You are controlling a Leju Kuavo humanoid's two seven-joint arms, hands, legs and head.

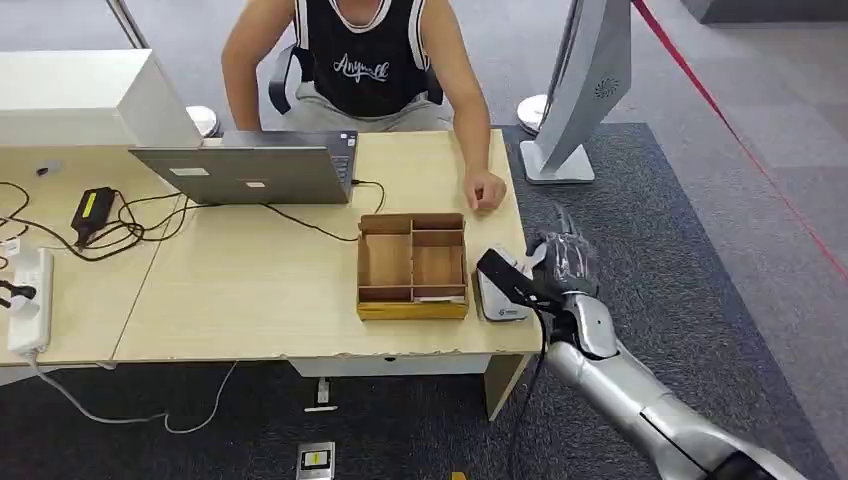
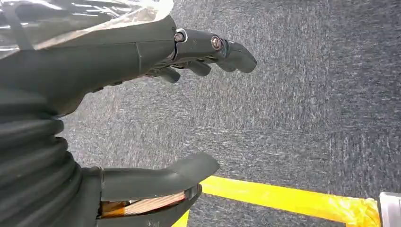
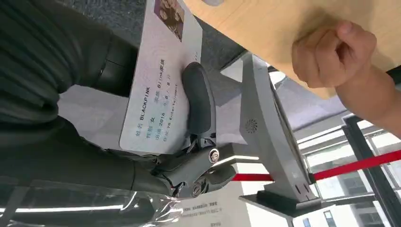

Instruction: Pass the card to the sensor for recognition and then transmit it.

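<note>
Head view: even, bright indoor light, soft shadow under the desk (image 1: 300,290) edge, sharp throughout. Right wrist view: blown-out daylight at lower right, glare on plastic wrap (image 3: 94,208). Left wrist view: carpet (image 2: 307,94) slightly soft, hand cover dark.

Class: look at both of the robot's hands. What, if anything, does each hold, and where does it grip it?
The right hand holds the card, thumb pressed on its printed face. The left hand holds nothing.
</note>
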